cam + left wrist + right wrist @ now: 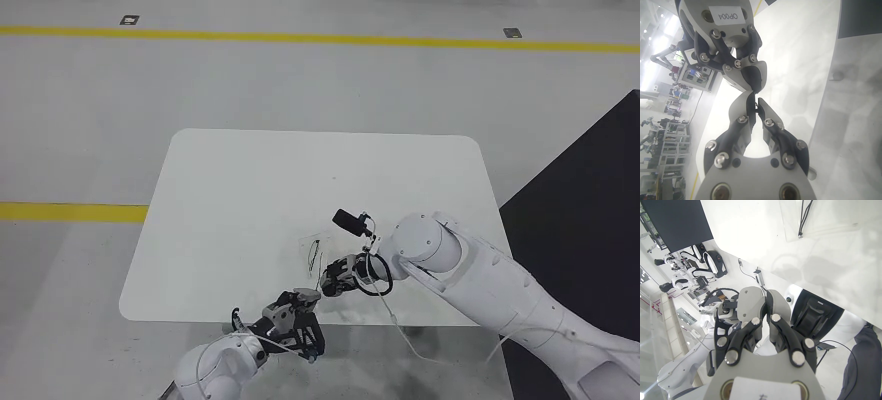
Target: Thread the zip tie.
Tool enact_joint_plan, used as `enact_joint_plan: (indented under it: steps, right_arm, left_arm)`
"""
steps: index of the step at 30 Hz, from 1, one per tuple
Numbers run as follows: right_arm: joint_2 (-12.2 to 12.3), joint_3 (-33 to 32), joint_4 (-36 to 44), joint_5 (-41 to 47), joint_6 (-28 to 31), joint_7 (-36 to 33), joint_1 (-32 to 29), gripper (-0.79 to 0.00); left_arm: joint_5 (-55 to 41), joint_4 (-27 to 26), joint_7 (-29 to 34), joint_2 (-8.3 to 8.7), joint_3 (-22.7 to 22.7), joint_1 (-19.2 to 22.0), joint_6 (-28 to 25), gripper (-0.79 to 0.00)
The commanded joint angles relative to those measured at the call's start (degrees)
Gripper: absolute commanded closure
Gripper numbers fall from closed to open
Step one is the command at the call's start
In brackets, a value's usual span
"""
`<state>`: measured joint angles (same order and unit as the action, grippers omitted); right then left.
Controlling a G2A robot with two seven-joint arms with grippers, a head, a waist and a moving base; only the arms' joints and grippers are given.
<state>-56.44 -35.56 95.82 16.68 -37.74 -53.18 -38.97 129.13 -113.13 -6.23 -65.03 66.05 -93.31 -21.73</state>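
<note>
Left gripper (755,101) pinches a small black piece, probably the zip tie (757,109), just beside the clear tray (325,250). Right gripper (766,298), fingers pressed together, meets it tip to tip.

Camera set-up: one overhead, two on the wrists.
The top view looks steeply down from above the arms, far enough off to take in the whole table (300,180) and the floor (100,100) beyond. Each wrist view sits close behind its own fingers. The left wrist view looks along the left gripper (755,103) across the table, meeting the right gripper (754,91) tip to tip. The right wrist view faces back past the table's near edge. All three share that edge.
</note>
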Motion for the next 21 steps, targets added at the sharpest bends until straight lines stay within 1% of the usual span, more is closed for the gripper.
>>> enact_joint_plan:
  steps: [1,5,7,8,14,15,16,18,19,21]
  right_arm:
    - [0.3,-1.4,0.6,0.2,-0.1,0.4,-0.5,-0.785]
    - [1.7,-5.3,2.2,-0.5,0.3,1.3,-2.2,-0.785]
    - [1.8,-5.7,2.5,-0.7,0.4,1.6,-2.4,-0.785]
    - [1.8,-5.7,2.5,-0.7,0.4,1.6,-2.4,-0.785]
    - [1.8,-5.7,2.5,-0.7,0.4,1.6,-2.4,-0.785]
    - [1.8,-5.7,2.5,-0.7,0.4,1.6,-2.4,-0.785]
    - [1.8,-5.7,2.6,-0.8,0.7,2.0,-2.6,-0.785]
    - [1.9,-6.7,4.4,-1.1,3.7,3.6,-3.8,-0.785]
    - [2.1,-7.7,5.3,-0.5,4.9,3.9,-4.4,-0.785]
    - [2.7,-10.1,7.2,0.5,7.5,4.1,-6.1,-0.785]
  left_arm:
    - [-0.1,0.3,0.1,0.05,0.1,0.0,-0.2,0.0]
    - [-2.8,0.8,-0.7,0.16,0.5,-0.1,-2.3,0.0]
    - [-9.8,1.9,-3.3,0.12,0.7,0.1,-6.7,0.0]
    - [-11.3,2.1,-3.9,0.13,0.8,0.2,-7.9,0.0]
    - [-11.3,2.1,-3.9,0.13,0.8,0.2,-7.9,0.0]
    - [-12.2,2.3,-4.0,0.09,0.8,0.1,-8.0,0.0]
    - [-15.1,3.0,-4.3,0.0,0.8,0.0,-9.0,0.0]
    - [-26.4,5.6,-5.0,-0.15,2.3,1.4,-15.2,0.0]
    - [-33.0,7.8,-4.1,-0.17,3.2,2.5,-19.7,0.0]
    - [-45.9,11.6,-1.4,-0.24,4.9,5.1,-27.0,0.0]
